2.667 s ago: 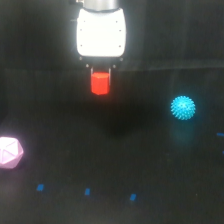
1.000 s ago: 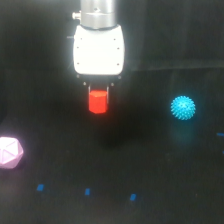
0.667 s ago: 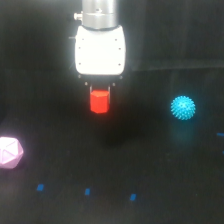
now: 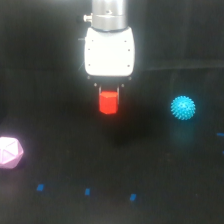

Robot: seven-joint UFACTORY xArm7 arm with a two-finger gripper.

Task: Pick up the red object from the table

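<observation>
The red object point(image 4: 108, 103) is a small bright red faceted block hanging just under the white gripper body, above the black table point(image 4: 60, 150). My gripper point(image 4: 108, 96) comes down from the top centre of the exterior view and is shut on the red object; its dark fingers grip the block's upper part and are mostly hidden against the dark background. A faint shadow lies on the table below the block.
A spiky cyan ball point(image 4: 183, 108) rests on the exterior view's right. A pale pink polyhedron point(image 4: 10, 152) sits at the left edge. Small blue marks point(image 4: 87, 191) dot the table near the front.
The gripper with the red block has come lower and nearer in the view since the earliest frame; over the last second it has moved a little to the right. The ball and the polyhedron have stayed put.
</observation>
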